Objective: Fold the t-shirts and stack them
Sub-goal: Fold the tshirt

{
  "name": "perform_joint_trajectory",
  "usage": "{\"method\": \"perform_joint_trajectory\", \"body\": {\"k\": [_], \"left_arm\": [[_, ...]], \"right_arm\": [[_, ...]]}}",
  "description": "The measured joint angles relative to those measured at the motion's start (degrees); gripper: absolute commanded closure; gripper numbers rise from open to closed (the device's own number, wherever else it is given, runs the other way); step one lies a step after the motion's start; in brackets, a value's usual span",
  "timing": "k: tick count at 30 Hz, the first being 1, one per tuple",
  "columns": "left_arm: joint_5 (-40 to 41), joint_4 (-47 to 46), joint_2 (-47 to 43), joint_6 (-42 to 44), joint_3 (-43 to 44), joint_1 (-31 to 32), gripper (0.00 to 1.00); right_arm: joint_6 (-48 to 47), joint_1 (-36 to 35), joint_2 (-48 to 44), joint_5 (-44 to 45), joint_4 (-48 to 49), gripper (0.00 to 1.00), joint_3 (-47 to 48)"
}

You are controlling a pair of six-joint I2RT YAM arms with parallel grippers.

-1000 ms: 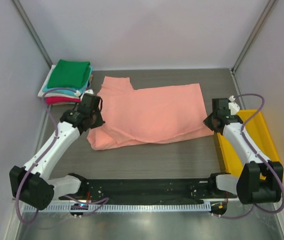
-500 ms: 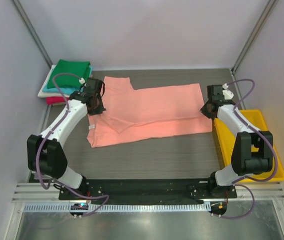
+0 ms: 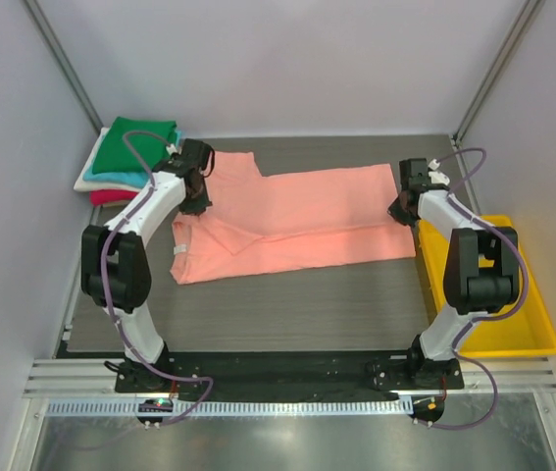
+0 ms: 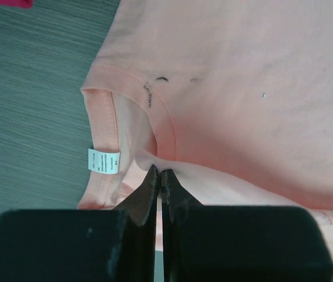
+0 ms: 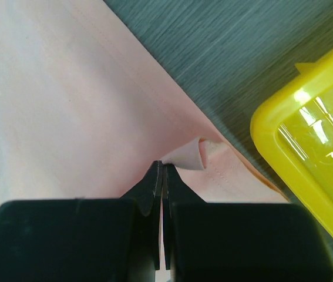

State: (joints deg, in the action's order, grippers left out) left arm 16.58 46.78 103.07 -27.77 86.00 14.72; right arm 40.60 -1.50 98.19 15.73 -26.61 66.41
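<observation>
Left gripper (image 4: 158, 176) and right gripper (image 5: 161, 170) pinch salmon-pink t-shirt (image 3: 297, 221) (partly folded, label (image 4: 104, 160) showing)

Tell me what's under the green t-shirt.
Under the green t-shirt, edges of a teal shirt, a cream shirt and a red-pink shirt show; the rest of each is covered.

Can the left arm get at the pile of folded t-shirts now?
Probably yes for distance: the pile lies close beside the left gripper, with nothing between. But that gripper is shut on the salmon t-shirt, so it must let go first.
</observation>
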Motion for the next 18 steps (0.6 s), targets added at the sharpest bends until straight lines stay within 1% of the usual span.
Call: {"method": "perform_joint_trajectory", "body": {"k": [2,4,5,6,7,8,9,10,12,13,15,18], "left_arm": [[0.02,0.90,1.73,0.00,1.86,-0.28,0.95],[-0.04,1.86,4.09,-0.02,4.39,-0.87,0.86],[-0.20,2.73,5.31,-0.04,6.01,-1.20,0.80],[-0.48,4.33,7.23,-0.02,8.87,-1.79,0.73],[-0.68,5.68,8.98,0.04,11.89,-2.29,0.59],[-0.94,6.67,10.97,0.31,15.74,-2.93,0.52],[-1.31,7.58,12.39,0.24,19.02,-3.43,0.40],[-1.46,8.11,12.98,0.39,21.27,-3.78,0.35],[-2.12,8.07,12.13,0.00,23.02,-4.26,0.27],[-2.56,7.72,10.49,-0.20,22.16,-4.42,0.26],[-3.82,5.81,5.18,-0.76,16.50,-4.44,0.26],[-6.45,1.40,-7.56,-3.41,0.87,-4.20,0.26]], "right_arm": [[0.00,0.13,1.68,-0.11,0.11,0.86,1.38],[-0.24,0.48,4.11,-0.70,-0.13,0.63,3.69],[-0.50,0.81,5.60,-1.44,-0.20,0.53,5.46],[-1.01,1.11,6.93,-1.90,-0.20,0.40,7.10],[-1.29,1.66,8.96,-2.75,-1.05,0.33,9.86],[-1.70,2.19,10.78,-3.30,-1.46,0.28,12.63],[-2.14,2.69,12.28,-3.76,-2.14,0.25,15.23],[-2.62,3.21,13.70,-4.20,-2.60,0.23,18.14],[-3.41,3.80,14.25,-4.74,-2.86,0.19,20.90],[-3.54,4.07,13.53,-4.87,-3.02,0.19,21.24],[-3.80,4.35,11.15,-5.51,-3.04,0.18,19.87],[-4.11,4.24,3.76,-7.93,-2.01,0.18,12.31]]}}
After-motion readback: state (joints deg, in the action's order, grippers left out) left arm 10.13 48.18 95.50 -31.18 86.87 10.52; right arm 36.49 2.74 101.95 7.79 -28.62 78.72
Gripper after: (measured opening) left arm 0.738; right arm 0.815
